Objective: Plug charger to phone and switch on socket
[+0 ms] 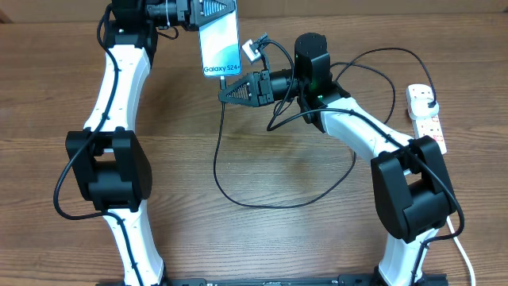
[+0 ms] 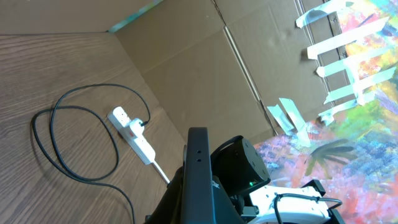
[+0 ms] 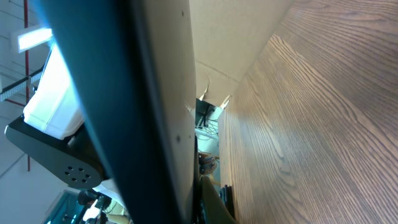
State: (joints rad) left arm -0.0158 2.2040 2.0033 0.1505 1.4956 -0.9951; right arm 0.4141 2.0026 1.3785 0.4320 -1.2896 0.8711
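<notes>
1. Left end effector (image 1: 216, 14) clamped on phone (image 1: 221, 48), raised so port faces right arm
2. Right end effector (image 1: 225, 91) pinched shut on charger (image 1: 215, 159) tip, just beneath phone, apparently for insertion
3. Socket (image 1: 425, 115) far right, switch pending

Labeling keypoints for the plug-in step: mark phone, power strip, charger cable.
phone (image 1: 221, 48), overhead view, middle of the lit screen.
power strip (image 1: 429, 124), overhead view, white body below the inserted plug.
charger cable (image 1: 278, 206), overhead view, bottom of the loop lying on the table.
</notes>
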